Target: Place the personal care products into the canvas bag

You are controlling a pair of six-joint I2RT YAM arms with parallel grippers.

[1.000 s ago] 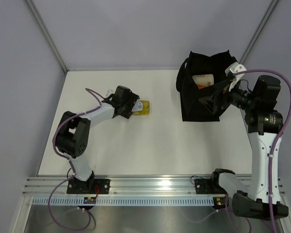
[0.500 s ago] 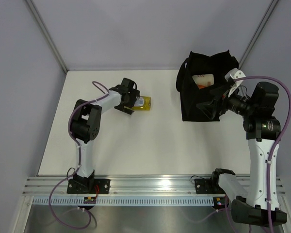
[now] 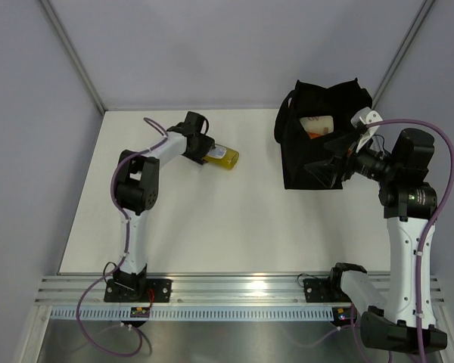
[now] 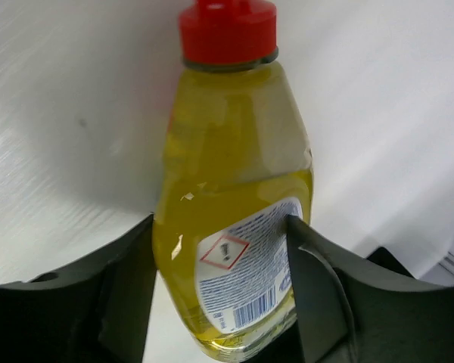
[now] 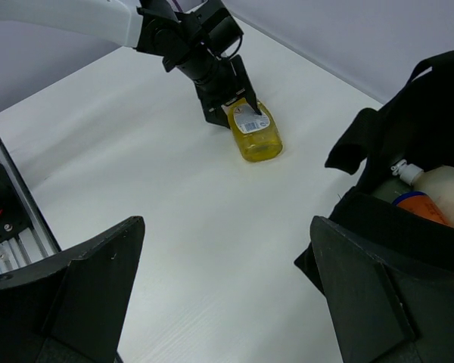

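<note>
Clearly the clear yellow bottle (image 4: 234,174) is gripped on the white tabletop (image 3: 234,227) by the left gripper (image 3: 209,154), whose fingers are pressed against both of its flanks, with the red cap (image 4: 227,30) at the end nearest the wrist. The right gripper (image 5: 225,227) is spread wide with nothing between its fingers and is raised just beside the black canvas bag (image 5: 431,98), which stands on the right side of the table. A cream bottle (image 5: 448,189) and an orange bottle (image 5: 418,207) are seen inside the bag's open mouth, well apart from the left gripper.
</note>
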